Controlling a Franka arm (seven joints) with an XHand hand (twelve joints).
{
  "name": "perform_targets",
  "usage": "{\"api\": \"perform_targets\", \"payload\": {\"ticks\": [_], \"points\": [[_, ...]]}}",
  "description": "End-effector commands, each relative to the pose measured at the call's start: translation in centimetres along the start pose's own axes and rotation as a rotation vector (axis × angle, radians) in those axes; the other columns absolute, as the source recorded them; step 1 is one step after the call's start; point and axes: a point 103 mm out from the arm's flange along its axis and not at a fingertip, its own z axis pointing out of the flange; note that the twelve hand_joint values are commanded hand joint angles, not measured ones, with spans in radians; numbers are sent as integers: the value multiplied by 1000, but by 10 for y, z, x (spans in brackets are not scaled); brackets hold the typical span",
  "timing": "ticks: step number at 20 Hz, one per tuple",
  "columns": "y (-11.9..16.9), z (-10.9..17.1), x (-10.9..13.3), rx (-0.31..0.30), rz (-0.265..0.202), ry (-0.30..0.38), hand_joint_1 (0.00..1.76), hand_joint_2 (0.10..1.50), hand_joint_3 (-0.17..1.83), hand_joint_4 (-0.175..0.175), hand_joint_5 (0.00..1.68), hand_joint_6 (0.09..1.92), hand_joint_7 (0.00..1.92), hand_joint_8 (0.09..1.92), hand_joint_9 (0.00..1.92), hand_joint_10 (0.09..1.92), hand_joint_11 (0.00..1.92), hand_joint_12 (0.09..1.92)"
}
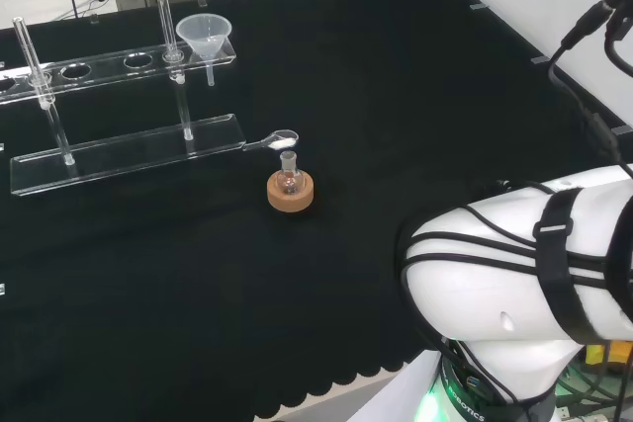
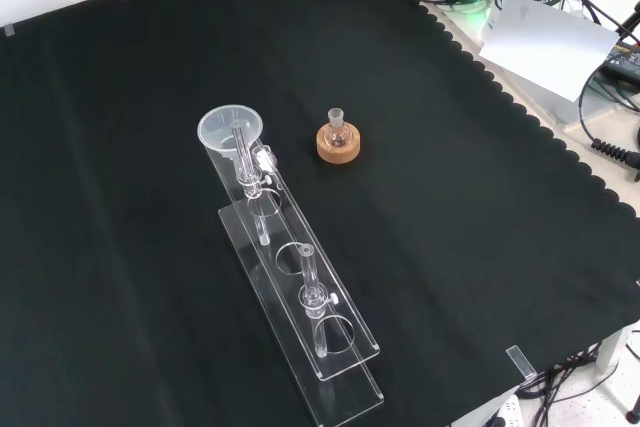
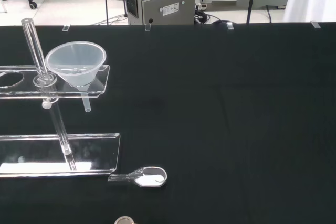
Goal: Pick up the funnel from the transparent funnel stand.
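The clear cone-shaped plastic funnel (image 1: 204, 35) is sitting at the upper left of the head view, its bowl resting in the end hole of the transparent acrylic funnel stand (image 1: 119, 150), so the spout is hanging free below the upper shelf and the rim is standing clear for a grasp from above. In the front view the funnel (image 2: 231, 130) is lying left of centre, at the stand's (image 2: 330, 367) far end. Just beside the stand's base, a small clear scoop holding white powder (image 1: 280, 138) is lying on the black-clothed bench (image 1: 396, 126), and a little round glass flask (image 1: 288, 178) is sitting upright in a cork ring stand (image 1: 291, 192), which is keeping it from rolling. Nothing is touching the funnel; I cannot tell how the fingers are set. By my judgement, the approach is not yet begun.
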Motion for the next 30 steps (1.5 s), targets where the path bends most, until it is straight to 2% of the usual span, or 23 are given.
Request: {"api": "perform_targets", "payload": {"ticks": [1, 3, 6, 12, 18, 21, 25, 30], "points": [[1, -1, 1, -5, -1, -4, 111, 1129, 447, -17, 206, 87, 117, 132, 95, 692, 1, 1351], [2, -2, 1, -7, 0, -5, 27, 1209, 403, -14, 229, 87, 113, 157, 114, 665, 0, 1365], [3, -1, 0, -6, 2, -6, 2, 1250, 353, -13, 240, 87, 98, 194, 124, 648, 0, 1371], [7, 1, -2, 4, 16, -6, 0, 1263, 329, -14, 243, 87, 88, 216, 126, 642, 0, 1374], [19, 7, -4, 4, 5, -13, 0, 1270, 312, -15, 244, 87, 75, 242, 127, 641, 0, 1378], [41, 17, 8, 51, 3, -23, 0, 1290, 267, -15, 247, 87, 29, 349, 129, 640, 1, 1377], [74, 36, 24, 74, -17, -28, 1, 1297, 246, -16, 247, 87, 1, 415, 130, 642, 0, 1381], [117, 51, 37, 93, -79, 8, 33, 1282, 233, -19, 245, 87, 0, 424, 130, 644, 0, 1380]]}}
